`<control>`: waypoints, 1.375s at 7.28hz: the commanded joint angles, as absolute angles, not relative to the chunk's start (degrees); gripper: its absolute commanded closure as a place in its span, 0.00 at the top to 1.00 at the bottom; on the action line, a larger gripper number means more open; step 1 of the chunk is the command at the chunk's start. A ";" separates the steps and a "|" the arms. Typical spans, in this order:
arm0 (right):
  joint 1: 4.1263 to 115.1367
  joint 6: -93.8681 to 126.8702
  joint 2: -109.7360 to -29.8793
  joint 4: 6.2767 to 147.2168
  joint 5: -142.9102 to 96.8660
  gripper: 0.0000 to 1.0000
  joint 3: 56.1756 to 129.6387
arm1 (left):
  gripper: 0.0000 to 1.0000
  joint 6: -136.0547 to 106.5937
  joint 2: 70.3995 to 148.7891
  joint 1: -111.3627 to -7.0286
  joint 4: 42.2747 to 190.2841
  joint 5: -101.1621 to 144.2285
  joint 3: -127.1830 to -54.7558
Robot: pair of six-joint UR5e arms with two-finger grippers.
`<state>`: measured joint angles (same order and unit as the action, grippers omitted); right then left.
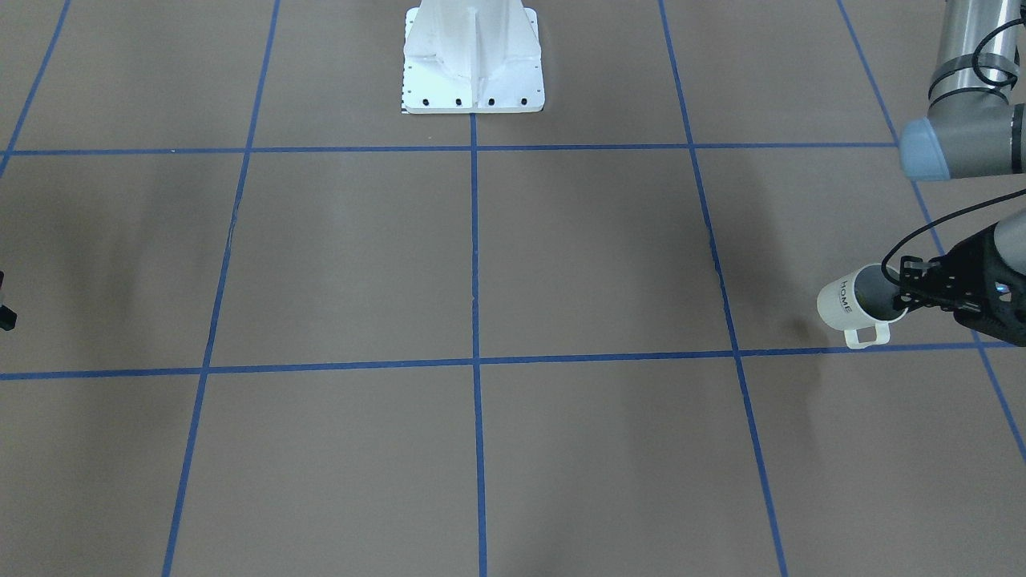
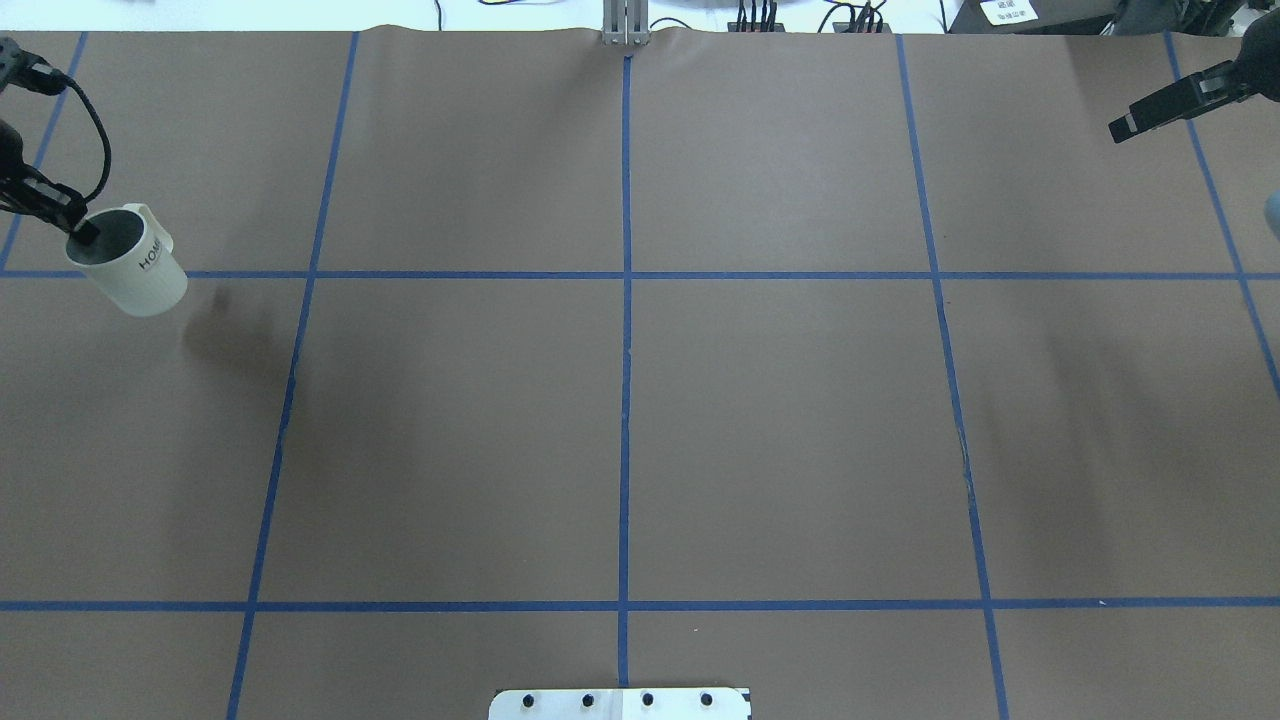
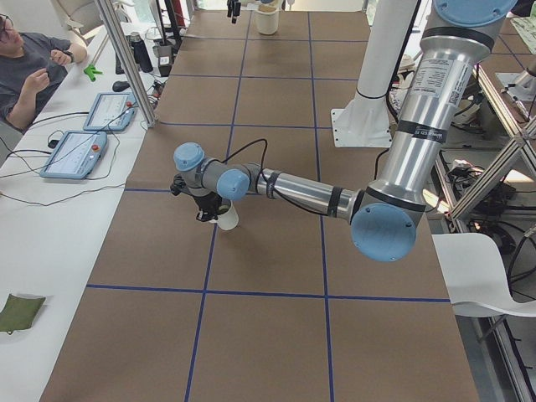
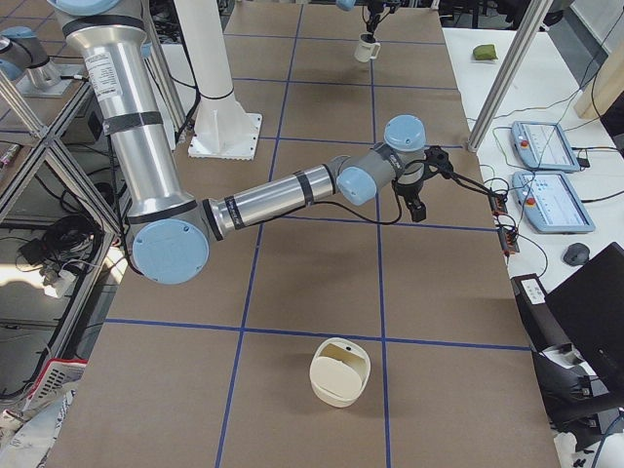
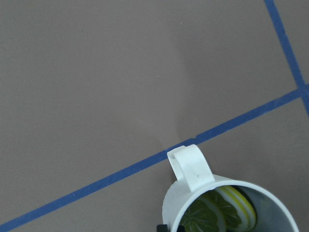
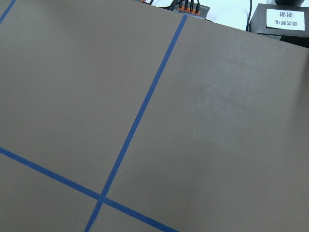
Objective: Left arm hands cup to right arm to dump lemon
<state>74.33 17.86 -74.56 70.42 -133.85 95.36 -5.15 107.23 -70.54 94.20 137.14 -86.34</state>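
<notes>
Since the left gripper (image 2: 80, 235) clamps the HOME mug (image 2: 135, 268) by its rim, tilted at the overhead frame's far left with the lemon slice (image 5: 212, 218) inside, present its free rim, rigid, glossy, likely slippery, to the right gripper (image 2: 1150, 112), whose jaws are wide open.

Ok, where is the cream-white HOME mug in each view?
Front-facing: cream-white loop-handled mug at right edge, in the left tool.
Overhead: mug far left, upper part.
Exterior left: mug centre-left.
Exterior right: mug tiny, top centre.
Left wrist: mug bottom right, handle up.
Right wrist: not in it.
Shared landmark: the blue tape line running by the mug.
</notes>
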 commanded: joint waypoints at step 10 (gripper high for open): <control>31.87 36.74 -60.04 47.11 -73.31 0.99 95.19 | 0.00 -70.13 130.85 -62.33 87.45 143.88 -85.35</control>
<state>37.95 36.40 -61.50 47.02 -84.17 95.17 -67.24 127.99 -64.34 87.32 144.09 -86.61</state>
